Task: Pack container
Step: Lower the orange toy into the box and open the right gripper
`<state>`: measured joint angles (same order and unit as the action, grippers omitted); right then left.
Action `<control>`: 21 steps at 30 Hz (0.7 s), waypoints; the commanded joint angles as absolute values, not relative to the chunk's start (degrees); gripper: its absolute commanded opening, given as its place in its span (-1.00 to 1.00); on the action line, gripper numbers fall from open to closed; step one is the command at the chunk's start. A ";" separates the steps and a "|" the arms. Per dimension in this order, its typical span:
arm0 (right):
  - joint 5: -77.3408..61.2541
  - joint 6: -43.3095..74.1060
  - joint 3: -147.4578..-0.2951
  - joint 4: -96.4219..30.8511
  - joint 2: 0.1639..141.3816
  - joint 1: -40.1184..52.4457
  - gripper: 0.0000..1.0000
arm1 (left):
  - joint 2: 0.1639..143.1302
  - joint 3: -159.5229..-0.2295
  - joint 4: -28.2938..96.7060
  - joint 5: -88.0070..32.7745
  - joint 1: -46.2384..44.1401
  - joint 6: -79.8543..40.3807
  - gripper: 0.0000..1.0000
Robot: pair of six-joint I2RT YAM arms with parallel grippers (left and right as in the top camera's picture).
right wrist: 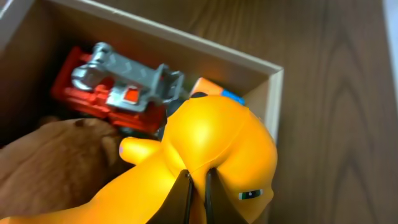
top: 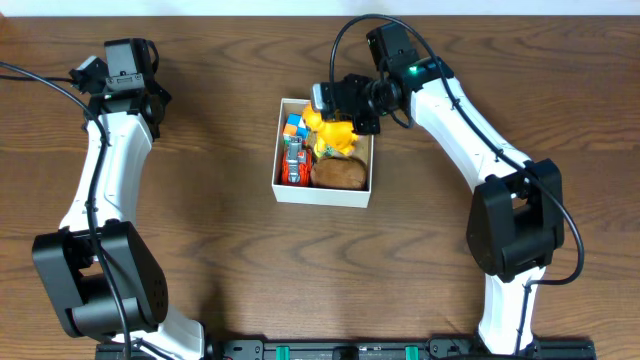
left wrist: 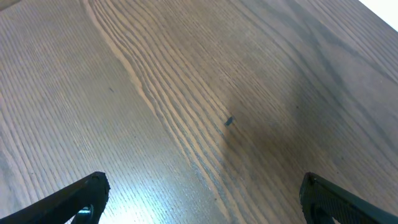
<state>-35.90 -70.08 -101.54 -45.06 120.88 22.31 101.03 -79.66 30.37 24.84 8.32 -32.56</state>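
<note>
The container (top: pixel 322 193) is a square white-walled cardboard box with a brown inside, mid-table; its corner shows in the right wrist view (right wrist: pixel 273 81). In it lie a brown plush (top: pixel 340 174), a red and grey toy vehicle (top: pixel 293 160) and an orange and blue block (top: pixel 294 125). My right gripper (top: pixel 345 118) is shut on a yellow rubber toy (right wrist: pixel 217 143) and holds it over the container's far right part, fingertips pinching a fold (right wrist: pixel 196 186). My left gripper (top: pixel 118 88) is open and empty above bare table at the far left (left wrist: pixel 199 193).
The wooden table (top: pixel 200 200) surrounds the container. The left wrist view shows only wood grain (left wrist: pixel 205 93). The arm bases stand at the front edge.
</note>
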 commanded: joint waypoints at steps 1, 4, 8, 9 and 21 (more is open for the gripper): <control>-35.48 -72.36 -102.35 -46.57 121.99 22.35 -0.98 | 99.59 -80.97 30.55 26.02 8.45 -31.81 0.96; -34.06 -72.36 -102.35 -47.20 121.99 21.76 -0.98 | 99.59 -80.97 30.55 26.00 8.45 -31.81 0.96; -33.80 -72.36 -102.35 -47.79 121.99 20.88 -0.98 | 99.59 -80.97 30.55 26.00 8.45 -31.81 0.96; -33.34 -72.36 -102.35 -47.79 121.99 20.60 -0.98 | 99.59 -80.97 30.55 26.00 8.45 -31.81 0.96; -31.92 -72.36 -102.35 -47.33 121.99 19.14 -0.95 | 99.59 -80.97 30.55 26.00 8.45 -31.81 0.96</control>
<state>-32.29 -71.42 -101.54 -47.33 121.49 19.84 101.03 -79.66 30.37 24.84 8.32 -32.56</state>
